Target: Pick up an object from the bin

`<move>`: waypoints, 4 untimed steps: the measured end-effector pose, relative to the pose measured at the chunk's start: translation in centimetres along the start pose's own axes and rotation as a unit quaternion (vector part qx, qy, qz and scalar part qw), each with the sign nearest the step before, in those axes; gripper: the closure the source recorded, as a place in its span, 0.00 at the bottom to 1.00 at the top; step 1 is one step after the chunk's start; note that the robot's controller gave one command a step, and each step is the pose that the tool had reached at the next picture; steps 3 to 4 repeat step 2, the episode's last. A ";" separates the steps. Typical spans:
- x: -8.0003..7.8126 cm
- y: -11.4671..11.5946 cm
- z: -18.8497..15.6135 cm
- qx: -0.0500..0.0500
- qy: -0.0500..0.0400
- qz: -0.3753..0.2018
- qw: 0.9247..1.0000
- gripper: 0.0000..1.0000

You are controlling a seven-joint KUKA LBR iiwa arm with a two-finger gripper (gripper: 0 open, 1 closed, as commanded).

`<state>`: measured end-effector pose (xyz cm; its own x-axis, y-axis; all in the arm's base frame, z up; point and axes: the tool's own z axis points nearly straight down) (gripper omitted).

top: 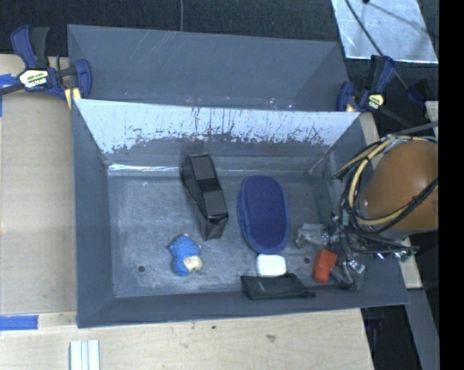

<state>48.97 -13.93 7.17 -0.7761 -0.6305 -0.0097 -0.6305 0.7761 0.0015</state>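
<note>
Down at the right side of the grey bin [93,230], close to its near corner, sits the gripper [330,247], a tangle of metal parts under the arm's rounded orange cover [398,187] and its looped cables [363,176]. Whether it is open or closed cannot be told, since the cover and the cables hide its upper part and the metal bits run together.

Just below it, touching or nearly touching, is a small orange-red piece [324,266] lying against the foot of the right wall. I cannot tell whether the gripper grips this piece or merely rests beside it, nor what kind of thing it is.

Near it to the left lies a small white block [271,265], and just in front of that a flat black thing [277,287] along the near wall, its shape hard to make out against the dark metal. A blue oval pad [263,213] lies in the middle of the floor. Left of it, a black block [205,187] lies slantwise. Well apart, at the left, lies a small blue and yellow thing [185,254].
</note>
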 end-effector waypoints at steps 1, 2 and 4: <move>0.3 -0.3 0.1 0.002 0.003 0.000 1.000 1.00; -5.9 2.8 -13.5 0.005 0.000 -0.007 1.000 1.00; -5.9 2.8 -13.5 0.005 0.000 -0.007 1.000 1.00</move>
